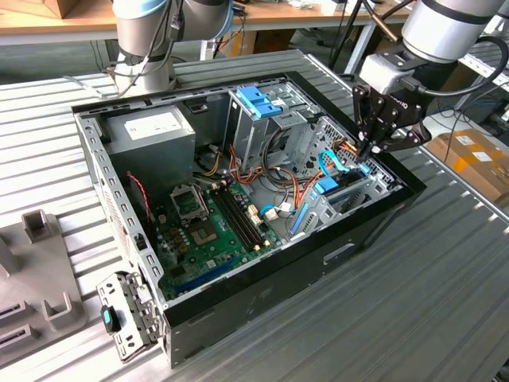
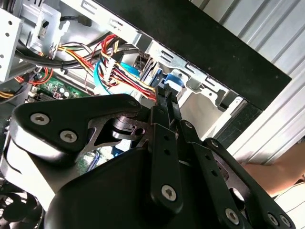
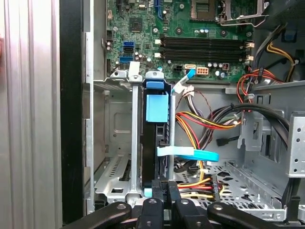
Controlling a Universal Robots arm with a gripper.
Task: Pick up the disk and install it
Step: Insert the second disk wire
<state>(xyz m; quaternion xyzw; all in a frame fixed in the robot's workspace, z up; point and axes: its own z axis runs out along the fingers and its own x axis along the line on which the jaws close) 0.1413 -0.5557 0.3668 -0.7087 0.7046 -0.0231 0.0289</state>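
blk gripper (image 1: 374, 147), prob. light-blue disk (image 3: 157, 109) rails, green mobo (image 1: 208, 231)

Matt black metal gripper (image 1: 375, 148); glossy light-blue plastic rails on the disk (image 3: 157, 138); ribbed bare-metal table (image 1: 445, 263).

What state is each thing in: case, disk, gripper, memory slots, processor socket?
Computer case: lying on its side, side panel off.
Disk: standing on edge in the drive bay.
Gripper: lowered into the case, at the disk's edge.
Memory slots: empty.
Processor socket: bare, no cooler.
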